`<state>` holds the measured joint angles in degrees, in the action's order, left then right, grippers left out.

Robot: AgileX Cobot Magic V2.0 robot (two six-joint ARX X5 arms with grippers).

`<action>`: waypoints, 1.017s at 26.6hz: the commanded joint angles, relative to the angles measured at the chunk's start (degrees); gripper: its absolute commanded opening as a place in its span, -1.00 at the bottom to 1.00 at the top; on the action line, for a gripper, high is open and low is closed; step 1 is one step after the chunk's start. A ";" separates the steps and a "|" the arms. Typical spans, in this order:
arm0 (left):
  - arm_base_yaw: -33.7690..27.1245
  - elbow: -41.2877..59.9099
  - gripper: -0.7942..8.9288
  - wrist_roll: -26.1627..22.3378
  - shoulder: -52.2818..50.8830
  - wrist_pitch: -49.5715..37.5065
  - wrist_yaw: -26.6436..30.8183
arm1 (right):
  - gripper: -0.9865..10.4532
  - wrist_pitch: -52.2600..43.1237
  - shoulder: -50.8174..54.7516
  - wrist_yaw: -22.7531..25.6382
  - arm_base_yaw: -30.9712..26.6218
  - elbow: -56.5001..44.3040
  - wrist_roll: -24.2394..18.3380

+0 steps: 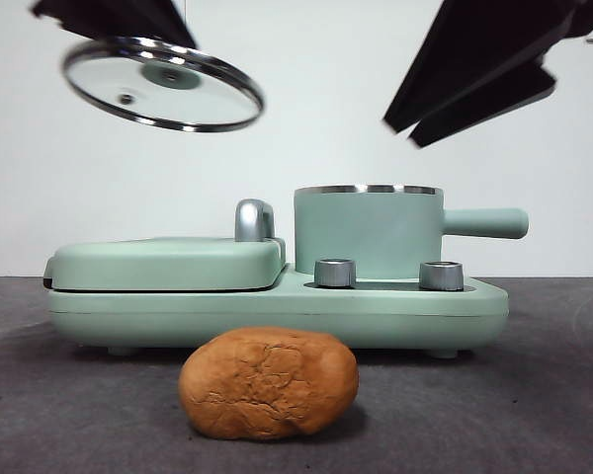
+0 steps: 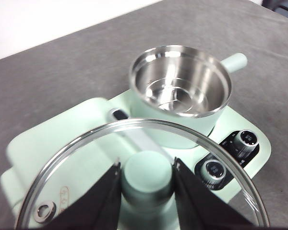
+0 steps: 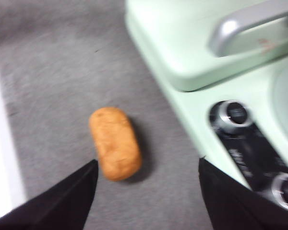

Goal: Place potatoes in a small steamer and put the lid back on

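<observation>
An orange-brown potato (image 1: 268, 382) (image 3: 114, 142) lies on the grey table in front of the appliance. The small steamer (image 1: 368, 230) (image 2: 179, 85), a mint-green pot with a steel rim and side handle, stands uncovered and holds nothing. High at the upper left hangs the glass lid (image 1: 162, 83) (image 2: 62, 191), tilted, with my left gripper (image 2: 147, 176) shut on its green knob. My right gripper (image 1: 410, 128) (image 3: 146, 167) hovers open above the table, up and to the right of the potato, apart from it.
The steamer sits on a mint-green base (image 1: 277, 306) with two knobs (image 1: 335, 273) (image 1: 441, 276). A flat griddle cover (image 1: 168, 262) with a chrome handle (image 1: 254, 219) takes up the base's left half.
</observation>
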<state>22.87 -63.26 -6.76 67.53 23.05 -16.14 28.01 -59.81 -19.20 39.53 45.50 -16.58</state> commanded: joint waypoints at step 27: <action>-3.91 1.51 -0.82 1.49 -6.88 -1.40 0.31 | -0.26 -12.76 -29.11 -0.13 8.74 1.14 0.28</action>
<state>18.94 -60.84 -5.76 60.66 23.20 -15.55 15.64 -88.03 -19.25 47.64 45.52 -16.49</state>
